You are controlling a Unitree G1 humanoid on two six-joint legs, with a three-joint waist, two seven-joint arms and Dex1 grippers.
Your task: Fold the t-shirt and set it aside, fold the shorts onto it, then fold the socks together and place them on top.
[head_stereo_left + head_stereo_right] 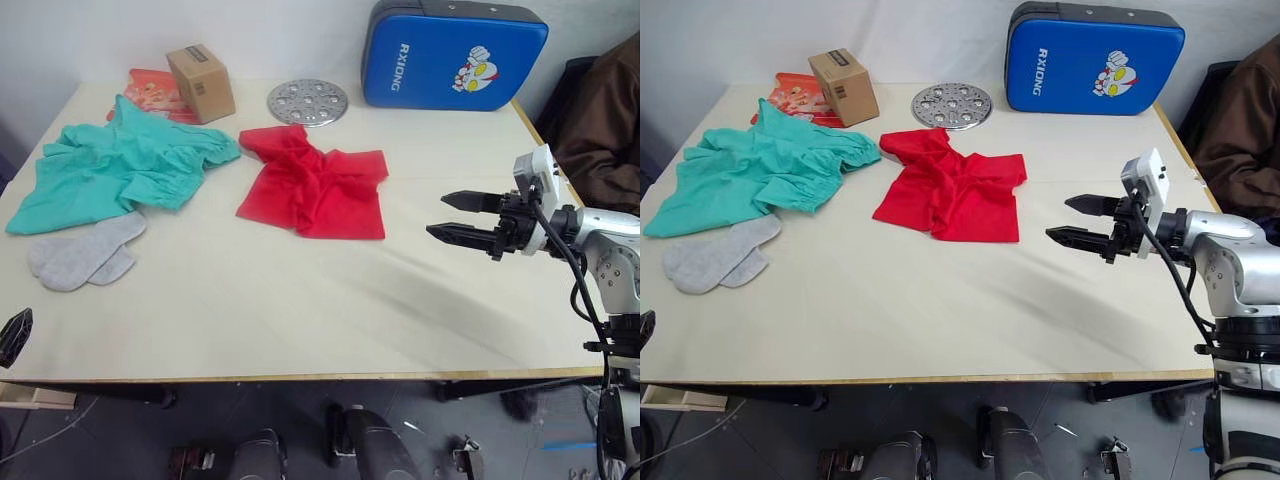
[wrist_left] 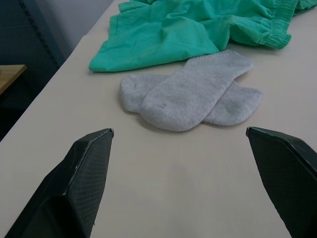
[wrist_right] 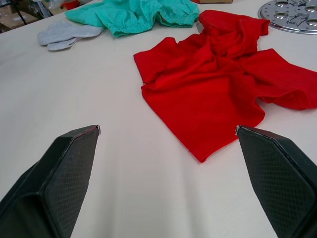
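Nothing folded yet, so this looks like the opening of step 1 of 3. The t-shirt [image 1: 315,185] lies crumpled near the middle of the table [image 1: 300,320], one sleeve bunched toward the round metal plate [image 1: 307,101] behind it. The right gripper [image 1: 450,218] hangs over the table's right side, well apart from the shirt, its 2 black fingers spread wide with nothing between them and aimed straight at the red cloth. My read: it is lined up that way to go in for the near hem.

Over on the left, the shorts [image 1: 115,165] sprawl flat beside the shirt, waistband toward it, one corner just touching. The socks [image 1: 80,255] lie overlapping each other just in front of the shorts, near the left edge. The left gripper [image 2: 181,136] sits low at that edge, fingers parted and empty, pointed at the socks, probably waiting its turn.

A cardboard box [image 1: 200,83] and a blue pad [image 1: 455,55] stand at the back, out of the way.
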